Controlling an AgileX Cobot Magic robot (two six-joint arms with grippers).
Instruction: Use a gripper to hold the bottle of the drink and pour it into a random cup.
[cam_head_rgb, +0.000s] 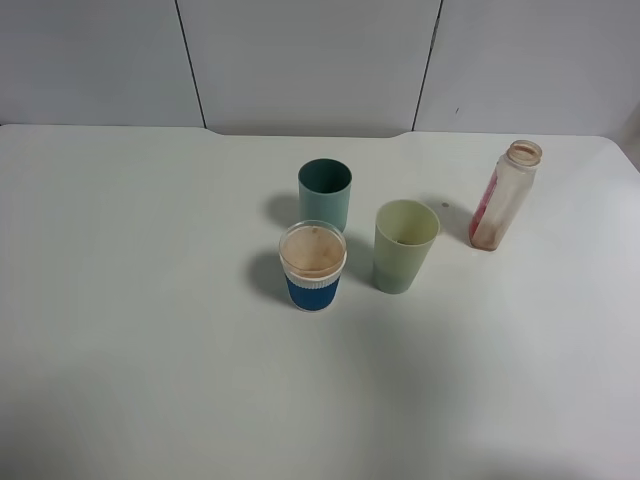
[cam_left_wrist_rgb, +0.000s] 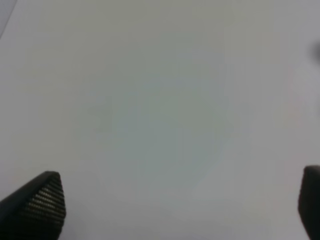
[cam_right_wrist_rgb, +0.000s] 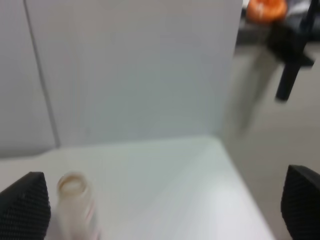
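A white table (cam_head_rgb: 150, 380) fills my overhead view, with three cups grouped near its middle and the bottle (cam_head_rgb: 505, 195) standing apart to the right, upright and uncapped, toward the far right corner. The pale yellow-green cup (cam_head_rgb: 405, 246), tallest of the three, stands nearest the bottle; the dark teal cup (cam_head_rgb: 325, 192) sits to its left and farther back, and the blue-sleeved clear cup (cam_head_rgb: 313, 266) just in front of the teal one, its inside stained brown. Neither arm shows from above. My right gripper (cam_right_wrist_rgb: 160, 205) hangs with its jaws spread wide and nothing between them, the bottle's open neck visible beside one fingertip. My left gripper (cam_left_wrist_rgb: 180, 205) is likewise spread and empty over bare table.

Only a thin layer of the drink (cam_head_rgb: 487, 238) seems to remain at the bottle's base, so I judge it light and easy to tip over if nudged. The thin translucent plastic will likely flex under pressure and may slip. I would take it across the labelled middle of the body, below the neck, squeezing only enough to hold it steady.
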